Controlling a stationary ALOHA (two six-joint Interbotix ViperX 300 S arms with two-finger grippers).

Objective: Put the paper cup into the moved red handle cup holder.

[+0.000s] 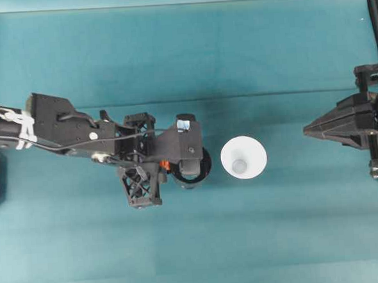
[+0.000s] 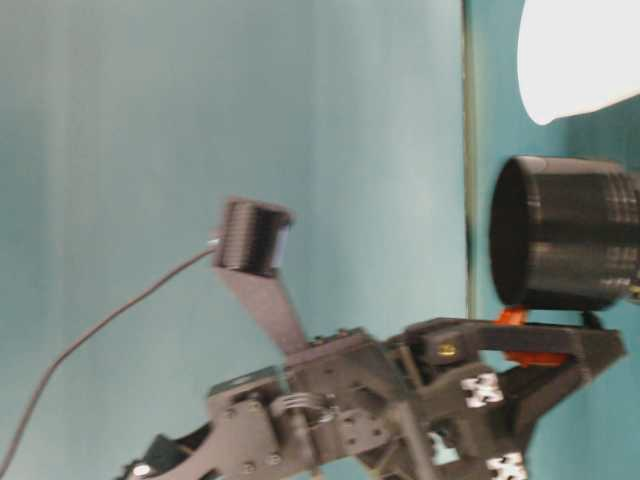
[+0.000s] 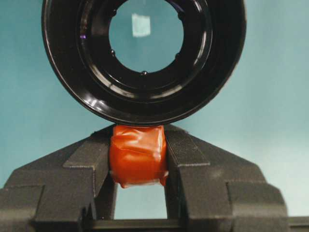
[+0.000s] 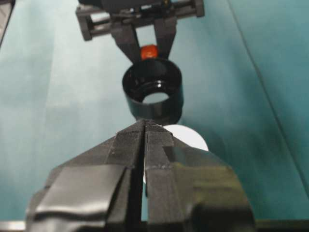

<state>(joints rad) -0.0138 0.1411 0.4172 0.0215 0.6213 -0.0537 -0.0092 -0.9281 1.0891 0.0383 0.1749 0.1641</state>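
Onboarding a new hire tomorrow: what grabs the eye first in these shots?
The left hand pinching the red-orange handle of the glossy black cup holder, left of the table's middle. Next, the white paper cup just to the holder's right, standing mouth up and apart from it. The right hand sits shut and empty at the table's right edge.

The holder (image 3: 145,104) is shiny black plastic with a smooth, wrinkly red handle (image 3: 139,155), the cup (image 1: 243,157) is dull white paper, and the table (image 1: 171,53) looks like soft, flat teal cloth.
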